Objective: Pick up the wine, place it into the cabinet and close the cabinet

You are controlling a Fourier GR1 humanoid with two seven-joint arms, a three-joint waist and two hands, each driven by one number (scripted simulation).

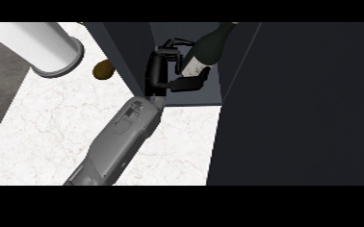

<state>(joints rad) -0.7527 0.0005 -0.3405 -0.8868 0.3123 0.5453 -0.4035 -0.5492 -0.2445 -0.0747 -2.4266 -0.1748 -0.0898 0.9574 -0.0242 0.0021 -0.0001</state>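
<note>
- Far left, a white cylinder [44,48] with a grey rim stands on the marble counter [57,125].
- Just right of it, a small brown rounded item [104,69] lies on the counter, close to the cabinet's outer wall.
- Here's the grey forearm [121,137], coming up from the lower edge and slanting right toward the opening.
- The left hand [156,69] is inside the cabinet [131,60], fingers curled round the wine bottle [206,45] from above and thumb tucked in near its base.
- The bottle is in the cabinet's opening, tilted, with its neck toward the upper right and its pale label against the hand.
- On the right, a broad dark panel [284,115] fills the view; whether it is a door or a side, I cannot tell.
</note>
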